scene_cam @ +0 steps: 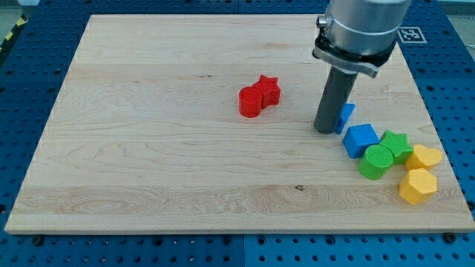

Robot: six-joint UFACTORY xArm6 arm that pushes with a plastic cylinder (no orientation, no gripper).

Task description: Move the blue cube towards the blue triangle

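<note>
Near the middle of the wooden board (148,148), a little toward the view's top, a red cylinder (251,102) and a red star (269,90) sat touching each other, the star on the view's right. Further right, my tip (324,130) rested on the board, the dark rod (334,100) rising to the grey arm housing (360,30) above. I had no jaws to open or close, only the rod. Pressed against the rod's right side was the blue triangle (346,115) (partly hidden behind it). Just below and right of that lay the blue cube (361,139), close to the triangle, though I could not tell whether they touched. Against the cube's right sat a green cylinder (376,162) and a green star (396,144). Two yellow blocks, (424,156) and (418,185), closed the row near the board's right edge.
</note>
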